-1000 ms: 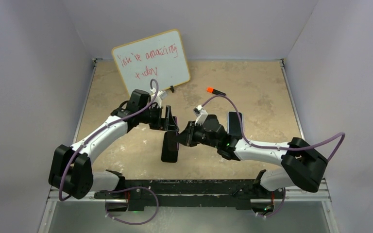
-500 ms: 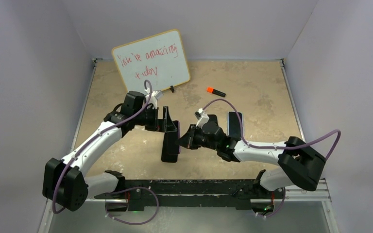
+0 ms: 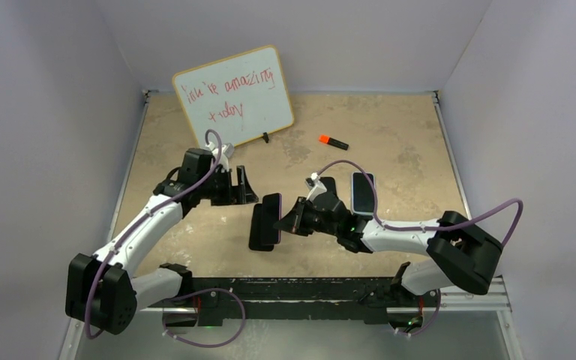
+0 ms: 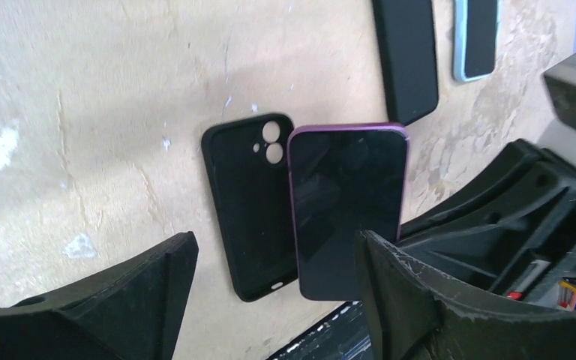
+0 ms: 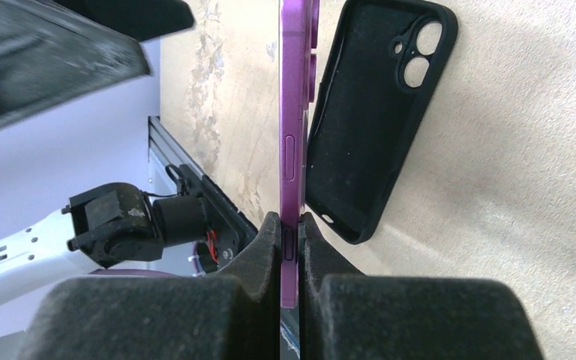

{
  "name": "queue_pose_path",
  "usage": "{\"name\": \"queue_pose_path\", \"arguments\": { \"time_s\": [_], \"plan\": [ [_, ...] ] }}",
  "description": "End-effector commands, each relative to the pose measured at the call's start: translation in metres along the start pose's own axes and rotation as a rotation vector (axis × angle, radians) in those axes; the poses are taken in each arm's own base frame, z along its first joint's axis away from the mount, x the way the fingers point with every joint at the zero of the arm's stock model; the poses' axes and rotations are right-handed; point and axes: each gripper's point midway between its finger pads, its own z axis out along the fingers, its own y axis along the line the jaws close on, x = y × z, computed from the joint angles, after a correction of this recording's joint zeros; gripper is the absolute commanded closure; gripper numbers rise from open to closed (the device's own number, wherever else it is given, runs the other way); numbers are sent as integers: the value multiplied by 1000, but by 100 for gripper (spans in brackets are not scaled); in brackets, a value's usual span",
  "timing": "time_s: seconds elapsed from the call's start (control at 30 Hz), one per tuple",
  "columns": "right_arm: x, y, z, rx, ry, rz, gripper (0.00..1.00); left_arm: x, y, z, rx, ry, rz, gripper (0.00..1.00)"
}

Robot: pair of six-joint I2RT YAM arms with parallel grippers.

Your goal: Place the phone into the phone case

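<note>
Since the earlier frame the left gripper [image 3: 241,187] has backed off the phone [image 4: 345,210], jaws spread and empty. Nearer, the right gripper [image 5: 291,225] pinches the phone's edge, holding it just beside the black phone case [image 4: 247,210] lying open on the table [image 3: 390,127]. Beyond stand a marker [image 3: 333,141] and a whiteboard [image 3: 234,96].

Pale lavender walls [image 3: 45,112] around mottled beige tabletop [image 3: 390,127]

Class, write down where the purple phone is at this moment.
In the top view the purple phone is mid-table, clamped on edge in the jaws of the right gripper, right of the empty black case.
</note>
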Motion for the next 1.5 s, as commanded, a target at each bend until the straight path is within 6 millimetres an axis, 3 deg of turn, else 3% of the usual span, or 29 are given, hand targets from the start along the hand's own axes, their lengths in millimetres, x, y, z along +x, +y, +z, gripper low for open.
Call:
{"name": "queue_pose_path", "arguments": {
  "time_s": [0.0, 0.43, 0.8, 1.1, 1.27, 1.47],
  "plan": [
    [-11, 33, -5, -100, -24, 50, 100, 12, 11, 9, -13, 2, -64, 23],
    [9, 11, 21, -27, 65, 161, 100, 53, 46, 35, -98, 63, -215, 40],
    [26, -10, 35, 13, 121, 209, 100, 81, 51, 46, -56, 118, -254, 57],
    [20, -13, 42, 3, 97, 251, 100, 93, 53, 52, -28, 151, -254, 68],
    [15, -21, 40, 3, 79, 289, 100, 97, 51, 54, -5, 162, -262, 81],
    [15, -34, 43, 52, 86, 264, 100, 100, 44, 57, 38, 180, -279, 88]
  ]
}}
